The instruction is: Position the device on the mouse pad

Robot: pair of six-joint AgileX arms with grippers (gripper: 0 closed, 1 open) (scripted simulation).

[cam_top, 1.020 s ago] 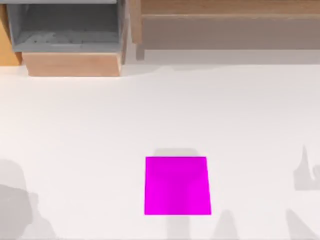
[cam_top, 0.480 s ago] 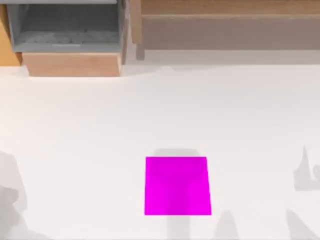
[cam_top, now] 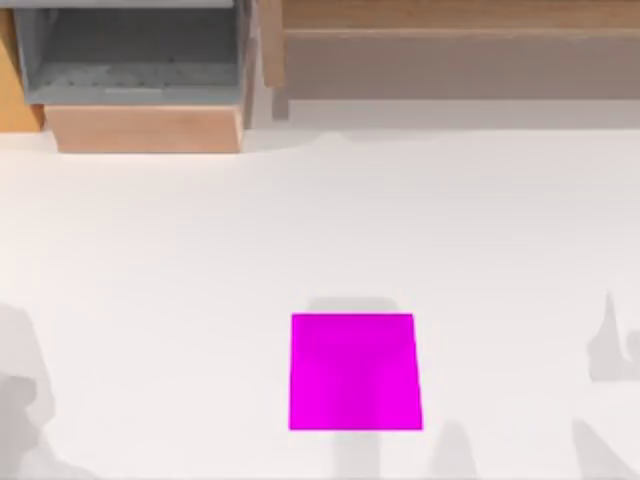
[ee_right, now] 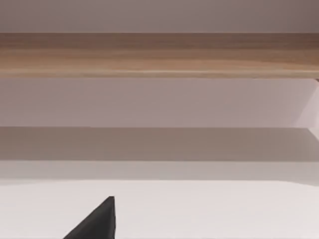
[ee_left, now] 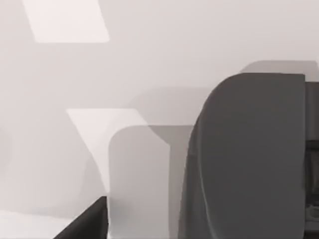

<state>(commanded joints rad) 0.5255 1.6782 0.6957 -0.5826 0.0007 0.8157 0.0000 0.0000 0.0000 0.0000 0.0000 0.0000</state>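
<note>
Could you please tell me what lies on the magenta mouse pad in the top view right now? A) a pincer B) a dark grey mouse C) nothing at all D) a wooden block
C, since the mouse pad shows a bare magenta face on the white table, with nothing resting on it.

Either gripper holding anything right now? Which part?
Cannot be told. The left wrist view shows the dark grey device close up beside a black fingertip, with no visible grip. The mouse pad lies bare.

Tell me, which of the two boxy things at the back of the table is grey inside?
The grey-lined open box at the back left of the top view. The long wooden shelf beside it, on the right, is brown all over.
</note>
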